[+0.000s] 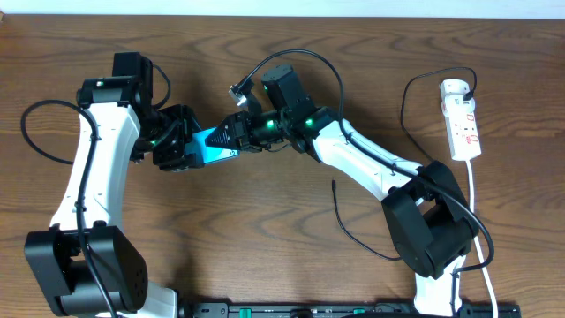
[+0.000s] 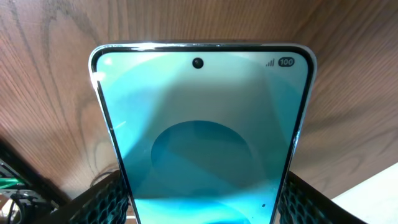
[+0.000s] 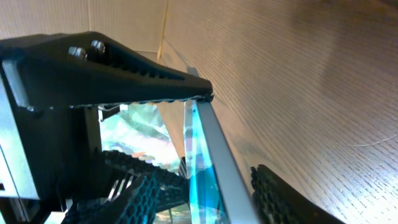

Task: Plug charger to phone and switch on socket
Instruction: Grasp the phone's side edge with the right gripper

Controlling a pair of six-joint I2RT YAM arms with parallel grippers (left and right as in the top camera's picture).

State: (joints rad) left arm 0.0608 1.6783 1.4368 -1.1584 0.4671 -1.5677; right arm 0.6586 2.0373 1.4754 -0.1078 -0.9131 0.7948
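I've got the left arm folded in over the counter (image 1: 265,256), its claw (image 1: 190,146) clamped on the phone (image 1: 214,144) by the long edges, screen facing the wrist cam. The right arm is stretched across, its claw (image 1: 237,137) straddling the phone's free end. I honestly can't tell if it's gripping. The charger (image 1: 335,199) lies loose well to the right of the right claw.

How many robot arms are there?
2. The left arm is on the left of the overhead view and the right arm is on the right. Both reach in to the phone in the middle.
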